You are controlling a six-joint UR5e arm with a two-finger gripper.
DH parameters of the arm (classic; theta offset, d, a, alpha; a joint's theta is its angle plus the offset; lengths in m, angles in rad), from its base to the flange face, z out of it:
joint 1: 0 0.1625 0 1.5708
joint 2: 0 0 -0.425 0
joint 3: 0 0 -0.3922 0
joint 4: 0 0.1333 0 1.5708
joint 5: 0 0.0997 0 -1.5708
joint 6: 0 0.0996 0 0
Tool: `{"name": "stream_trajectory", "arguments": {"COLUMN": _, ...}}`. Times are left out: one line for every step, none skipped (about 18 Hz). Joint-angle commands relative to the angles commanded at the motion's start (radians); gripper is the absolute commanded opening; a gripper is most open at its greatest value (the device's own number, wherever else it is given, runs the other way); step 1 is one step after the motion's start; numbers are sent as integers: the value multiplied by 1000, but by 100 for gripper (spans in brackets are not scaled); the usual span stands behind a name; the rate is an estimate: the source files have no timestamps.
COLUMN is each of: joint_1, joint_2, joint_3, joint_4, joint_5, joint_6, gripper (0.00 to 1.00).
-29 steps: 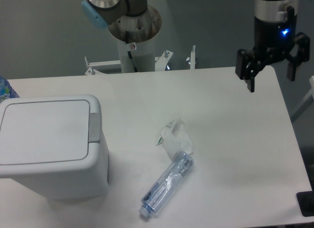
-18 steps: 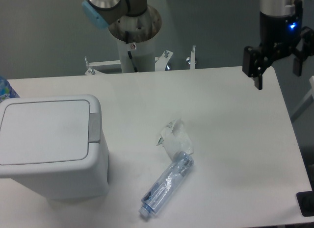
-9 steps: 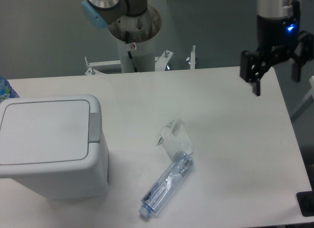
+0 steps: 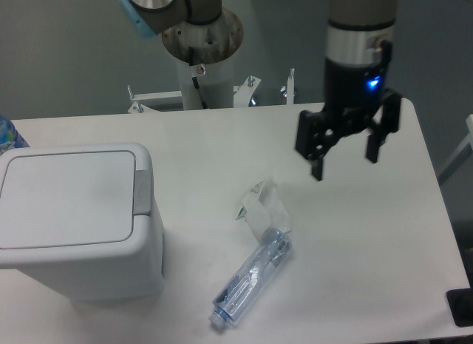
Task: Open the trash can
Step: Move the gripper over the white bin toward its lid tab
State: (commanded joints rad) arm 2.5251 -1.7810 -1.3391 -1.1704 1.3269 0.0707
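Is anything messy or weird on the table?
Yes. A squashed plastic bottle lies on its side on the table, with a crumpled clear wrapper at its top end. Both sit outside the trash can, whose lid is shut. The gripper hangs open above the table, holding nothing.
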Motion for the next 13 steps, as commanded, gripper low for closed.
{"name": "stream_trajectory", "arguments": {"joint_1": -12, "joint_2": 0, "joint_3": -2, "joint_4": -3, "joint_5": 0, "joint_6": -11, "gripper": 100}}
{"name": "stream_trajectory", "arguments": {"joint_1": -31, "joint_2": -2, "joint_3": -2, "joint_4": -3, "joint_5": 0, "joint_6": -24, "gripper": 100}}
{"name": "stream_trajectory", "arguments": {"joint_1": -44, "joint_2": -2, "joint_3": -2, "joint_4": -3, "joint_5": 0, "joint_6": -41, "gripper": 100}}
{"name": "stream_trajectory", "arguments": {"joint_1": -61, "joint_2": -2, "joint_3": -2, "joint_4": -6, "joint_5": -2, "joint_6": -52, "gripper": 100}}
{"name": "stream_trajectory", "arguments": {"joint_1": -77, "joint_2": -2, "joint_3": -8, "joint_4": -8, "joint_5": -5, "joint_6": -52, "gripper": 100}}
{"name": "stream_trajectory", "arguments": {"joint_1": -87, "joint_2": 0, "joint_3": -15, "joint_4": -6, "joint_5": -12, "joint_6": -55, "gripper": 100}}
{"name": "stream_trajectory", "arguments": {"joint_1": -94, "joint_2": 3, "joint_3": -21, "joint_4": -8, "joint_5": -24, "joint_6": -58, "gripper": 100}}
{"name": "stream_trajectory", "arguments": {"joint_1": -98, "joint_2": 6, "joint_3": -34, "joint_4": -8, "joint_5": -46, "joint_6": -63, "gripper": 100}}
{"name": "stream_trajectory", "arguments": {"joint_1": -101, "joint_2": 8, "joint_3": -46, "joint_4": -11, "joint_5": -64, "joint_6": -74, "gripper": 100}}
{"name": "stream_trajectory", "arguments": {"joint_1": -104, "joint_2": 11, "joint_3": -58, "joint_4": -21, "joint_5": -77, "joint_6": -90, "gripper": 100}}
{"name": "stream_trajectory", "arguments": {"joint_1": -114, "joint_2": 18, "joint_3": -66, "joint_4": -31, "joint_5": -83, "joint_6": -103, "gripper": 100}}
{"name": "stream_trajectory", "arguments": {"joint_1": -126, "joint_2": 21, "joint_3": -72, "joint_4": -34, "joint_5": -89, "joint_6": -106, "gripper": 100}}
{"name": "stream_trajectory", "arguments": {"joint_1": -130, "joint_2": 25, "joint_3": -81, "joint_4": -35, "joint_5": -92, "joint_6": -107, "gripper": 100}}
